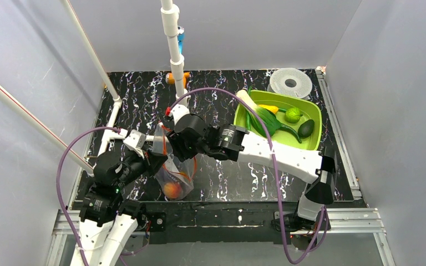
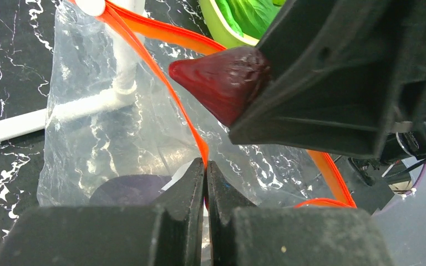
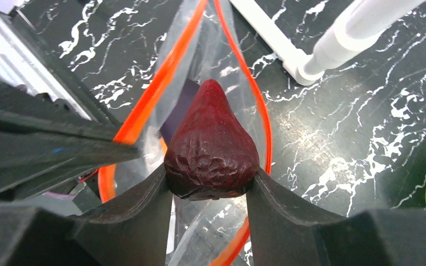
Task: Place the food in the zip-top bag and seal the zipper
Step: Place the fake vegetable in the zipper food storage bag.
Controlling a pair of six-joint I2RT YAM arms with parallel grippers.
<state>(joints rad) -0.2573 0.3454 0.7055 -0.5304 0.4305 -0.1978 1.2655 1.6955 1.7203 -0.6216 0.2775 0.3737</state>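
One apparently light, stiff plum [image 3: 211, 149] is clamped by the right claw [image 3: 211, 173] over the limp, slippery zip-top bag [image 2: 89, 127], its zipper [image 2: 161, 72] pinched in the clenched left claw [image 2: 206, 166] over the desk's [image 1: 244, 177] left part.

Left gripper [image 2: 206, 166] pinched closed; right gripper [image 3: 209, 174] partly spread, gripping.

A robot lab cell: plain grey walls [image 1: 28, 50], aluminium frame rails [image 1: 238, 220], black marbled tabletop [image 1: 227, 177]

Left arm [image 1: 104, 237], right arm [image 1: 283, 155]: white links, black joints, purple cables [image 1: 59, 166], black pincer fingers [image 3: 138, 221].
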